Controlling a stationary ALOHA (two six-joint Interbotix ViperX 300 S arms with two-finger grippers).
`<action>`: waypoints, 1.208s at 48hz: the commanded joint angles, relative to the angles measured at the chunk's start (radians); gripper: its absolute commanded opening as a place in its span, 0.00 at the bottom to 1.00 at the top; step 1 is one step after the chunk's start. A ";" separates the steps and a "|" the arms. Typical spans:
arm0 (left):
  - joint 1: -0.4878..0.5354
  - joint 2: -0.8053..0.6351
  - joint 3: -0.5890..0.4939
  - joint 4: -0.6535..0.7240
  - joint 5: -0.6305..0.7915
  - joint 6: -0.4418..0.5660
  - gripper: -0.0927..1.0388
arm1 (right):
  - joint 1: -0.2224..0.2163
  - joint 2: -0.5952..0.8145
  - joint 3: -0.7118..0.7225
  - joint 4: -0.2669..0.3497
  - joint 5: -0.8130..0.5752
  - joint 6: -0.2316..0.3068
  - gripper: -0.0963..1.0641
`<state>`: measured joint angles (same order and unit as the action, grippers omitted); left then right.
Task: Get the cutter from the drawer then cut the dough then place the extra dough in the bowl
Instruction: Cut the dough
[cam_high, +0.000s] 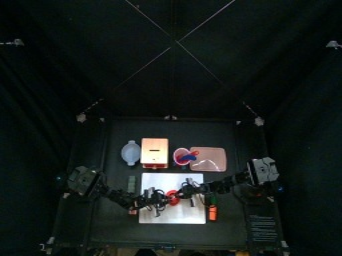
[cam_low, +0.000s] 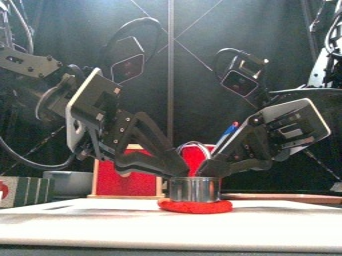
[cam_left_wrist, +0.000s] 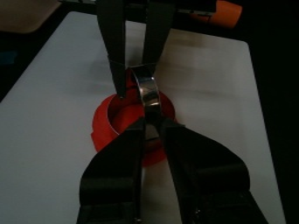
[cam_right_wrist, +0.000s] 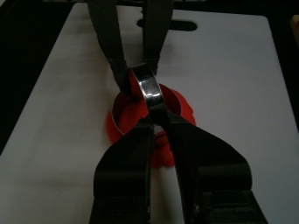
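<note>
The black table (cam_high: 118, 232) carries a white rectangular cutting board (cam_high: 174, 214) close to its front edge, about midway between the left and right edges. Behind the board, toward the back edge, lie a flat pink tray (cam_high: 221, 163), a pale wooden box with a red drawer front (cam_high: 155, 152) and, nearest the left edge, a blue-grey bowl with small handles (cam_high: 130, 152). Both arms reach in over the board. A flat red disc of dough (cam_low: 195, 208) lies on the middle of the board, and a round metal cutter (cam_low: 194, 188) stands upright on top of it, with dough showing all around its base. The left gripper (cam_left_wrist: 149, 115) has its jaws drawn almost together, pinching the cutter's arched handle on one side. The right gripper (cam_right_wrist: 149, 114) pinches the opposite side likewise
</note>
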<state>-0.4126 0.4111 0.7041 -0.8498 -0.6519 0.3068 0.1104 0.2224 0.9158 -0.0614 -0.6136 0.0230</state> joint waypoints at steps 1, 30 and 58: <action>-0.002 0.063 0.020 -0.006 0.091 -0.037 0.61 | 0.011 0.031 -0.006 0.006 0.020 -0.002 0.51; -0.011 0.071 0.023 -0.048 0.147 -0.052 0.62 | 0.029 0.014 -0.031 0.002 0.021 -0.002 0.51; 0.127 -0.160 0.080 0.018 0.057 0.186 0.66 | 0.067 -0.081 -0.094 0.021 0.138 -0.002 0.60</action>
<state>-0.3375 0.2746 0.7685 -0.8299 -0.5937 0.4556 0.1595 0.1733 0.8391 -0.0460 -0.4817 0.0245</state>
